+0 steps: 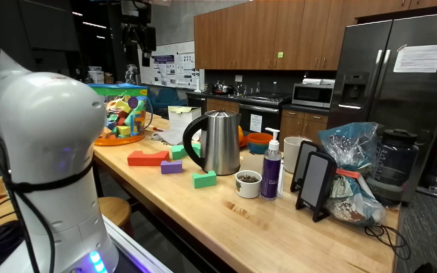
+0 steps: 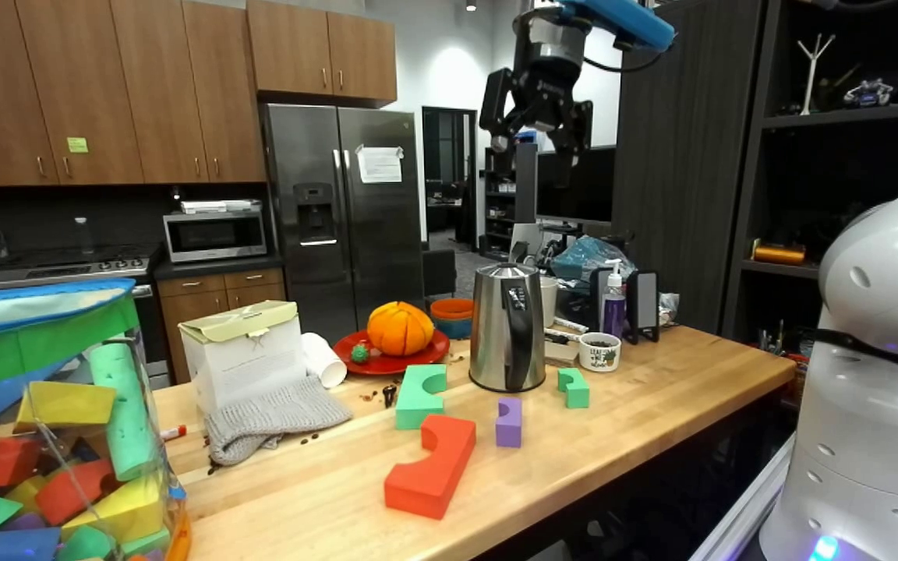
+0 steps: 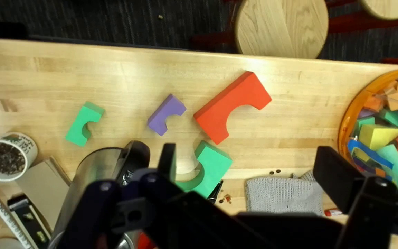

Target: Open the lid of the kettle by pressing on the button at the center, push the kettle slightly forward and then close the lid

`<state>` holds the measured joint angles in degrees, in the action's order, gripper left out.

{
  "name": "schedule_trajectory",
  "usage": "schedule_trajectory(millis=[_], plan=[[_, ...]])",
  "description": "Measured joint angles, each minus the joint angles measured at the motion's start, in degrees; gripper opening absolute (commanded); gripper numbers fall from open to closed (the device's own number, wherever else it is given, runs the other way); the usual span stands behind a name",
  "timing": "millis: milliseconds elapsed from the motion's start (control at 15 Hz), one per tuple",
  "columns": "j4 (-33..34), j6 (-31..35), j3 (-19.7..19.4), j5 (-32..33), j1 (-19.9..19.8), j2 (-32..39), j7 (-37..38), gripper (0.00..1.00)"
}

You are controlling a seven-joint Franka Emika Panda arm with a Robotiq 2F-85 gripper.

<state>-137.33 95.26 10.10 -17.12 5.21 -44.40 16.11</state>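
Note:
The kettle (image 1: 222, 146) is a tall steel jug with a black handle. It stands upright on the wooden table in both exterior views (image 2: 486, 335). Its lid (image 1: 221, 113) looks closed flat on top, also in an exterior view (image 2: 507, 270). In the wrist view the kettle (image 3: 92, 173) is at lower left, its top hidden behind the gripper. My gripper (image 2: 539, 148) is open and empty, well above the table and the kettle, touching nothing. It shows high up in an exterior view (image 1: 139, 57), and its spread fingers in the wrist view (image 3: 245, 162).
Green (image 1: 204, 179), purple (image 1: 171, 167) and red (image 1: 148, 158) blocks lie near the handle side. A small planter cup (image 1: 248, 185) and pump bottle (image 1: 271, 174) stand close by. A block bin (image 1: 120, 140), grey cloth (image 2: 277, 417), white box (image 2: 250, 354) and red plate (image 2: 426, 354) are around.

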Motion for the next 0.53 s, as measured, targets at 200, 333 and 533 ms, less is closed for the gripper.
schedule_trajectory(millis=[200, 333, 533], plan=[[-0.04, 3.65, 3.66, 3.36, 0.91, -0.01, -3.73, 1.00], [-0.02, 8.00, 5.87, 5.82, 1.79, 0.44, -5.63, 1.00], [0.19, 16.18, 8.38, 10.12, 3.13, 3.21, -9.05, 1.00]])
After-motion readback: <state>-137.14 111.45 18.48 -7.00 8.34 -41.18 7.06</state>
